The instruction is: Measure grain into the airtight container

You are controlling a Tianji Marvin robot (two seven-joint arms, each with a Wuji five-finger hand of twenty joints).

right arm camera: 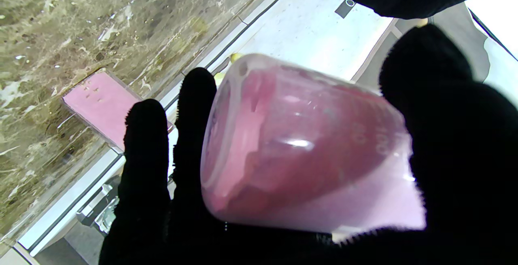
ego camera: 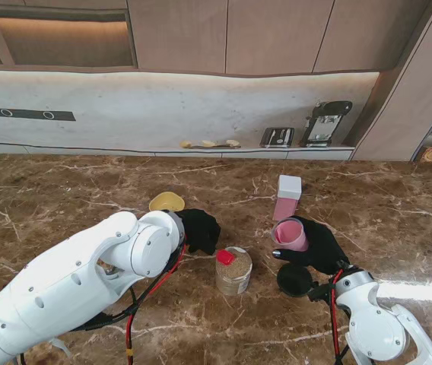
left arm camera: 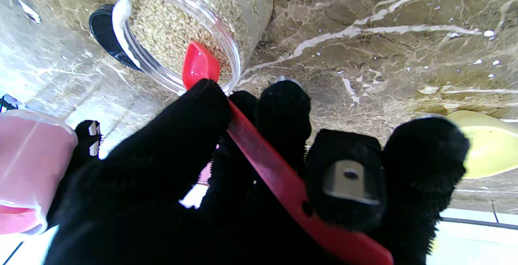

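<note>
A clear jar of grain (ego camera: 233,271) (left arm camera: 190,26) stands open in the middle of the table. My left hand (ego camera: 198,230) (left arm camera: 251,176) is shut on a red scoop (ego camera: 225,257) (left arm camera: 267,164), whose bowl hangs over the jar's mouth. To the right, my right hand (ego camera: 319,247) (right arm camera: 445,143) is shut on a pink measuring cup (ego camera: 290,234) (right arm camera: 307,147) (left arm camera: 28,168), held above the table and tilted with its mouth toward the jar. A pink container with a white lid (ego camera: 287,196) (right arm camera: 103,105) stands farther from me.
A black round lid (ego camera: 295,280) (left arm camera: 106,34) lies next to the jar, under my right hand. A yellow bowl (ego camera: 166,201) (left arm camera: 485,143) rests on the marble beyond my left hand. Appliances (ego camera: 324,122) stand on the back ledge.
</note>
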